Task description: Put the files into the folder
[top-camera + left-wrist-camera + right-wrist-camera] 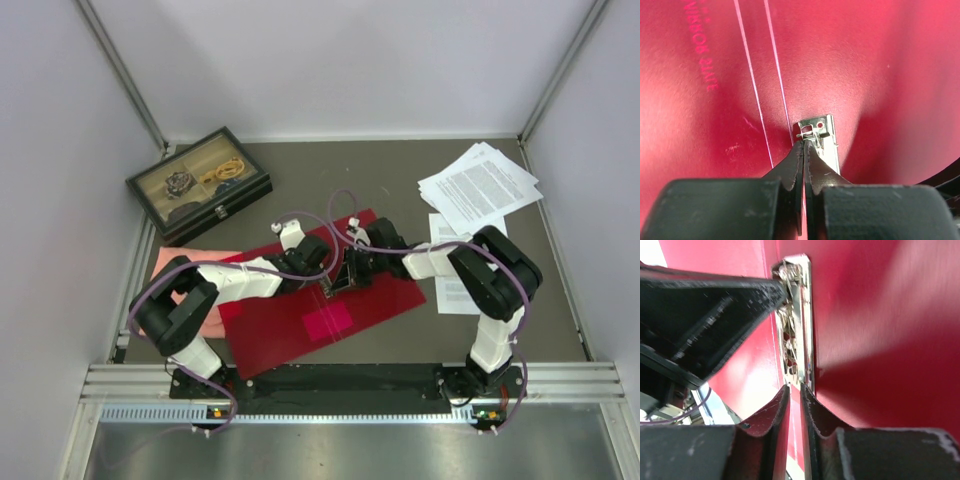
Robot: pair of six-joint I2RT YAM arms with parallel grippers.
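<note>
The red folder (pixel 290 335) lies open on the table, with a pink sticker (pixel 328 321) inside it. Its metal clip (pixel 345 272) sits mid-folder, and both grippers meet there. My left gripper (pixel 332 276) is shut, its tips (pixel 804 142) touching the end of the clip (pixel 822 131). My right gripper (pixel 357 266) is nearly shut, a thin gap between its jaws, with its tips (pixel 794 387) at the other end of the clip (pixel 804 315). The left gripper's finger (pixel 715 310) reaches the clip's far end. The files (pixel 480 185) lie fanned at the back right.
More printed sheets (pixel 452 292) lie under the right arm. A dark glass-lidded box (pixel 198 185) stands at the back left. A salmon-pink cloth (pixel 180 262) lies under the folder's left edge. White walls enclose the table on three sides.
</note>
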